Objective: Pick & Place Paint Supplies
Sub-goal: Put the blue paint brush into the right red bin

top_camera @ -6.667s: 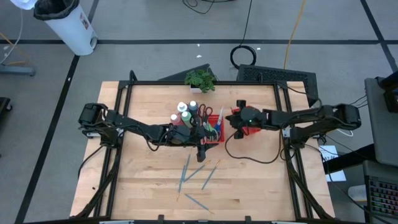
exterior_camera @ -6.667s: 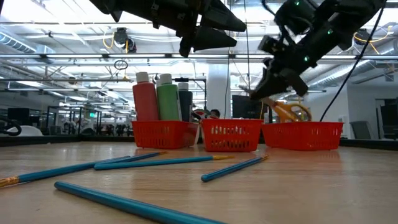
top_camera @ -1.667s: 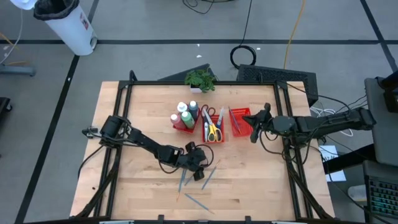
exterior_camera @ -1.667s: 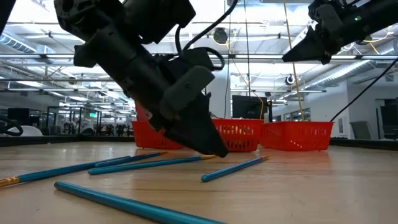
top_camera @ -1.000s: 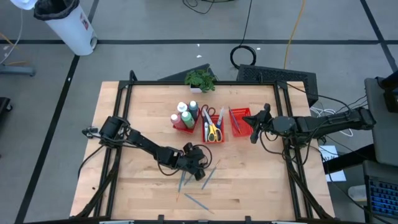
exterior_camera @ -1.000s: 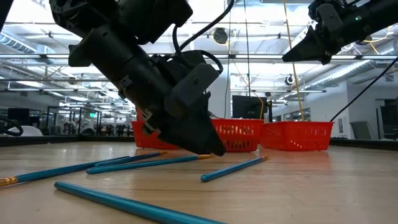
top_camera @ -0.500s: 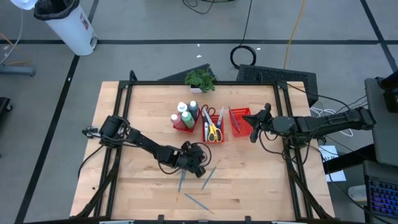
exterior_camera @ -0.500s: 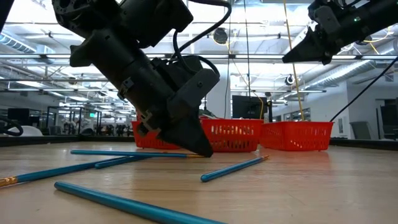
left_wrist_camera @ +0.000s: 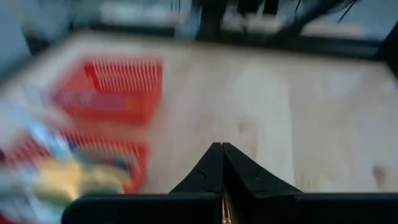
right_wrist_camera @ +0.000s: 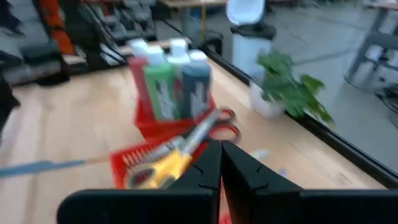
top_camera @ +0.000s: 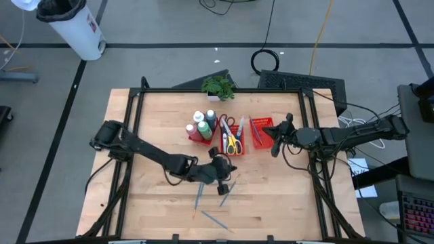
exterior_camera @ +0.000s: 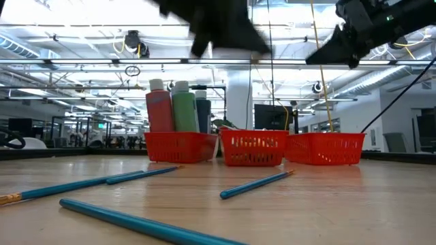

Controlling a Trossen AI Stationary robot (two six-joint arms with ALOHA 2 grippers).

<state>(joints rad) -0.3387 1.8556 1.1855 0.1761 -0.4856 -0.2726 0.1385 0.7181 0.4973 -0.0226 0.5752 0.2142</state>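
Note:
My left gripper [top_camera: 224, 168] hangs just near of the red mesh trays, high over the table [exterior_camera: 225, 27], shut on a thin blue brush with a tan end [right_wrist_camera: 50, 166]. Four more brushes [exterior_camera: 255, 182] [exterior_camera: 146, 226] [exterior_camera: 102, 181] lie flat on the wood. Paint bottles [top_camera: 201, 123] stand in the left tray. Yellow scissors [top_camera: 232, 144] and red-handled ones [top_camera: 226, 122] lie in the middle tray. My right gripper [top_camera: 274, 148] is shut with nothing in it, raised by the right tray [top_camera: 262, 132]. My left gripper pinches the brush between its two shut fingers; only a thin tan sliver [left_wrist_camera: 225, 214] shows in the seam between them. The brush is lifted clear of the table.
A small potted plant [top_camera: 218, 87] stands at the table's far edge. The three red trays [exterior_camera: 253, 148] stand in a row at mid-table. Bare wood lies left, right and near of the loose brushes [top_camera: 199, 196] [top_camera: 217, 220].
My left gripper has taken hold of one brush that lay on the table, raised it level off the wood, then risen well above the table. The other brushes have kept still, and my right arm has risen and moved sideways.

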